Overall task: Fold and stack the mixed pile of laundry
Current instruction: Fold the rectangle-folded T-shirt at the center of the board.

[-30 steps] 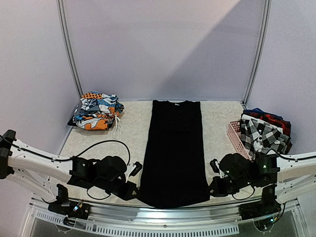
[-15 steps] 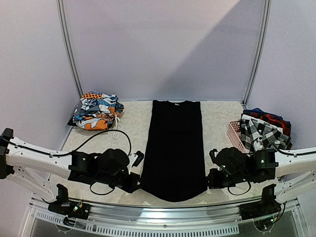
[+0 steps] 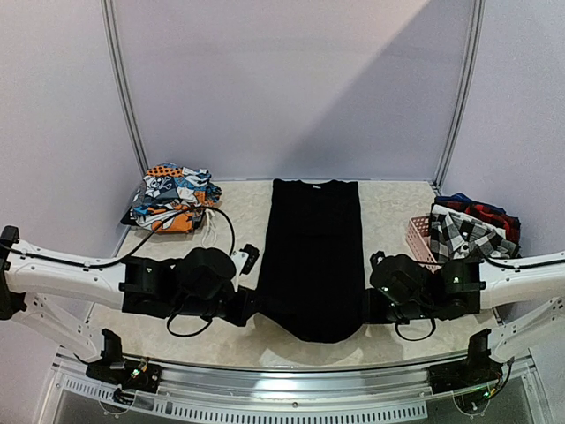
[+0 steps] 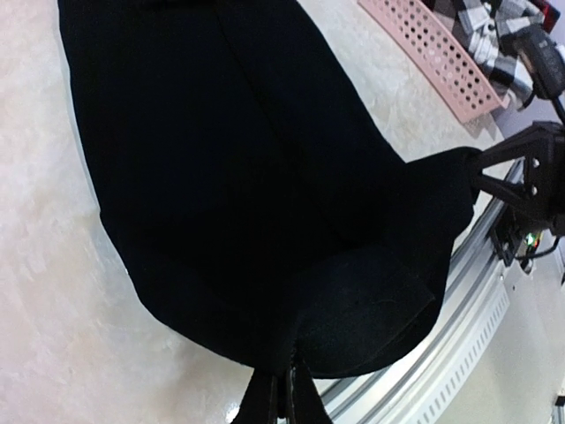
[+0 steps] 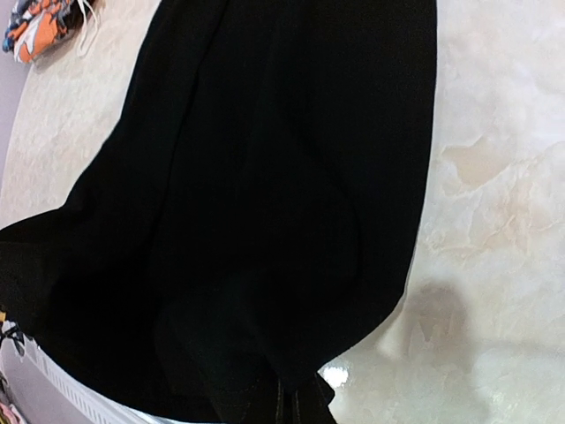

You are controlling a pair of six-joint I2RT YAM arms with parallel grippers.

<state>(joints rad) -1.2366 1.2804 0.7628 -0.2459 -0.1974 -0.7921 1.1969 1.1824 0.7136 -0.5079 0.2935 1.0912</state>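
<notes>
Corners are what you are holding: your left gripper (image 4: 281,396) is squeezing shut on the near hem of the large black garment (image 3: 313,247) at 7 o'clock, and your right gripper (image 5: 290,399) is squeezing shut on the same hem at 5 o'clock. You are lifting both corners together, I think so the edge is staying straight and the fold is coming out even. The rest of the black garment is lying flat down the middle of the table (image 3: 388,208), from 6 o'clock to 12 o'clock, so its own weight is helping to hold it down. The printed pieces (image 3: 172,199) are sitting at 10 o'clock, well apart. The checked one (image 3: 468,238) and the red plaid (image 3: 484,210) are waiting at 3 o'clock by the pink basket (image 3: 420,240), out of your way.
</notes>
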